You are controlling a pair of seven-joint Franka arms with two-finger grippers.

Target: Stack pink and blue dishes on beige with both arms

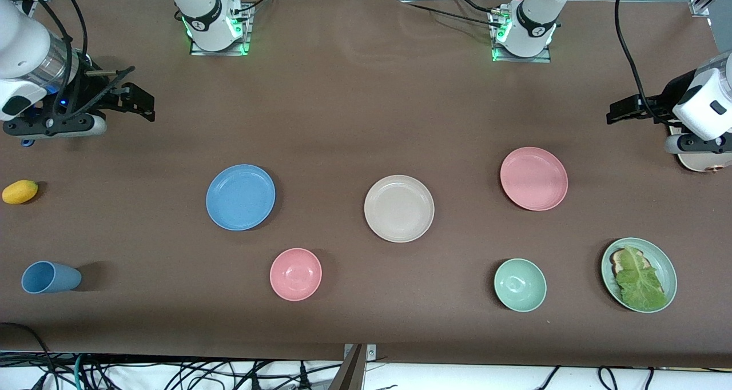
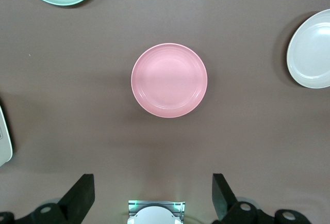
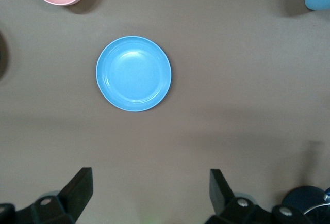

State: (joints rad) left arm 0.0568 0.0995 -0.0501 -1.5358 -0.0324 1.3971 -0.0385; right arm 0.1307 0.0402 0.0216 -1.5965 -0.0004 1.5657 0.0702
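Three equal plates lie apart on the brown table. The beige plate (image 1: pixel 398 208) is in the middle, the blue plate (image 1: pixel 240 197) toward the right arm's end, the pink plate (image 1: pixel 533 178) toward the left arm's end. My right gripper (image 1: pixel 140 101) hangs open and empty over bare table at its own end. In the right wrist view the blue plate (image 3: pixel 133 73) lies well ahead of the right gripper (image 3: pixel 149 193). My left gripper (image 1: pixel 616 112) is also open and empty, raised at its end of the table. Ahead of the left gripper (image 2: pixel 153 193) lies the pink plate (image 2: pixel 169 80), with the beige plate (image 2: pixel 311 50) beside it.
Nearer the front camera stand a pink bowl (image 1: pixel 295 274), a green bowl (image 1: pixel 520 285) and a green plate with toast and lettuce (image 1: pixel 639 274). A blue cup (image 1: pixel 50 277) lies on its side and a yellow fruit (image 1: pixel 20 191) rests at the right arm's end. A cream toaster (image 1: pixel 700 161) sits under the left wrist.
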